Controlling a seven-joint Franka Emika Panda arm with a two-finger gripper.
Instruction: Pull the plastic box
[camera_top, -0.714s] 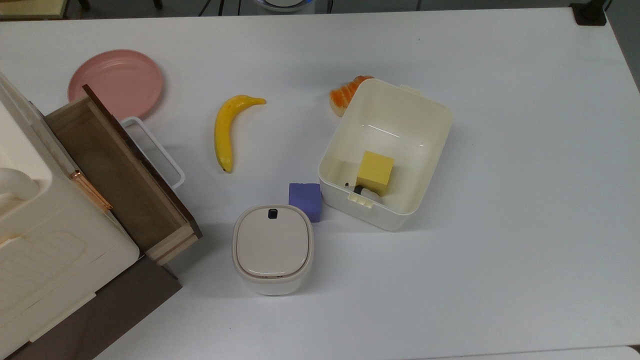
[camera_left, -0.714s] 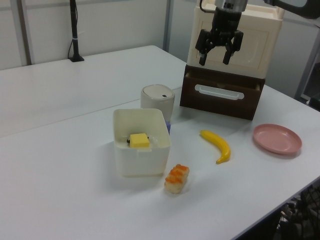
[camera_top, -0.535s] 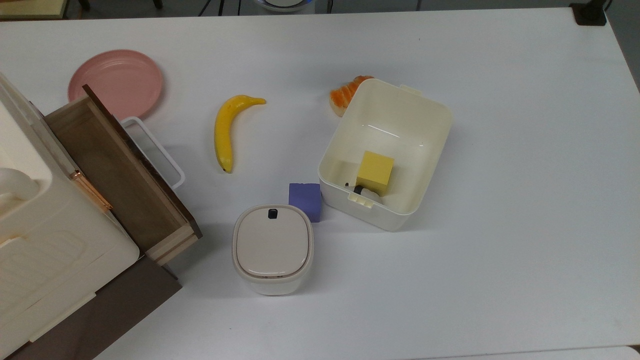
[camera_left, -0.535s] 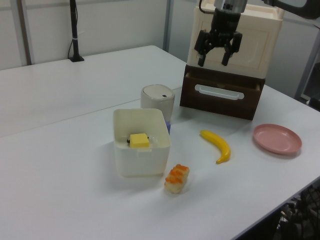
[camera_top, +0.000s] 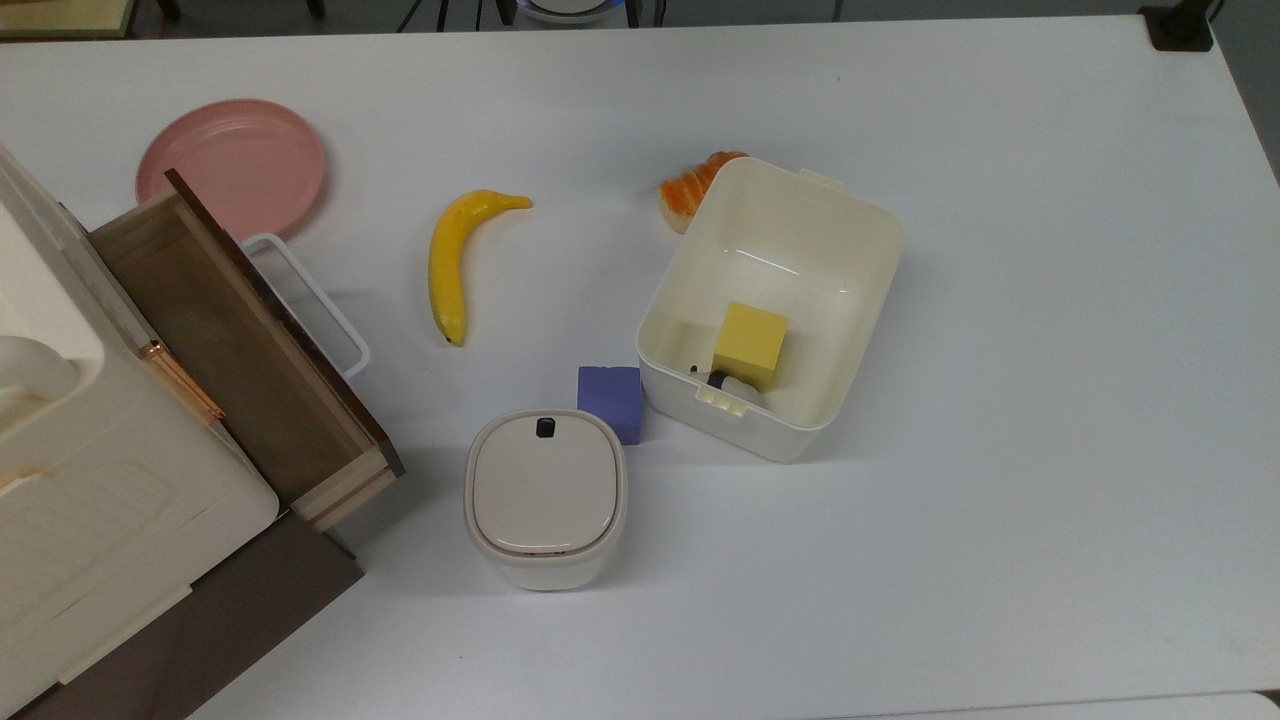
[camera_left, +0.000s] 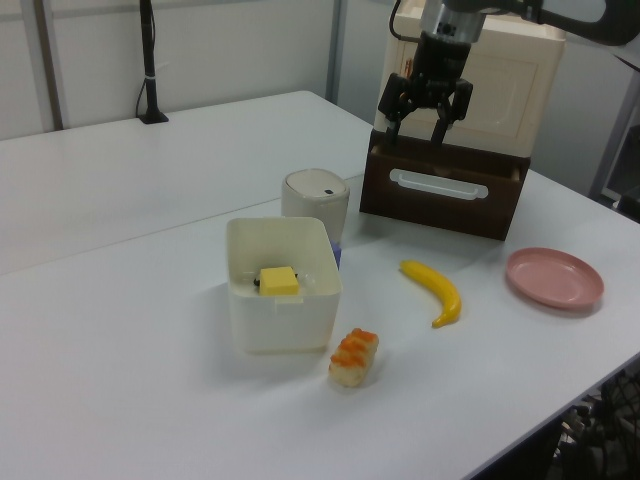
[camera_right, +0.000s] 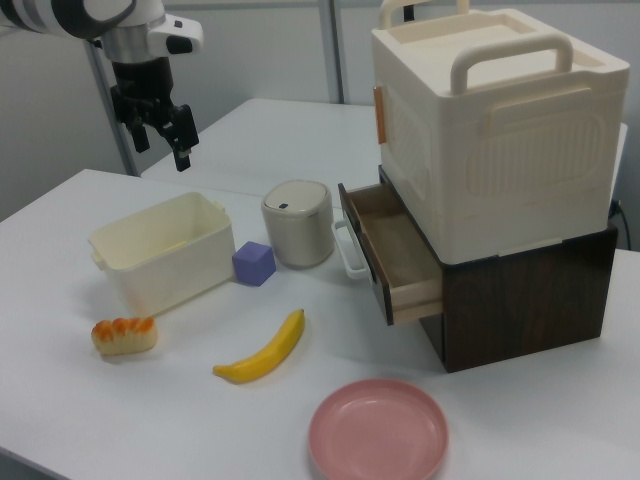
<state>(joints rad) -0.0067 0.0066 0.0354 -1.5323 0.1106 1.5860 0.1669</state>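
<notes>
Seen left to right across the top view: a large cream cabinet with its wooden drawer standing open, a pink plate just behind the drawer's corner, a banana lying alone on the white table, then a lidded cream bin with a purple cube just beside it. Wedged next to that cube, the plastic box, lidless and upright right of the table's centre, one latch tab turned toward the bottom edge of the top view. Inside, against that near wall, a yellow block and a small dark item too hidden to name. Touching or almost touching the far corner of the box, an orange-topped piece of toy food.

High in the left view, well apart from the box and in front of the cabinet, the gripper, fingers spread and empty, pointing down. In the right view, hanging above and behind the box. Probably poised that way to drop over a wall of the box and clamp it for the pull; approach judged barely begun. Likely snag: the cube and the bin crowding one short side.
</notes>
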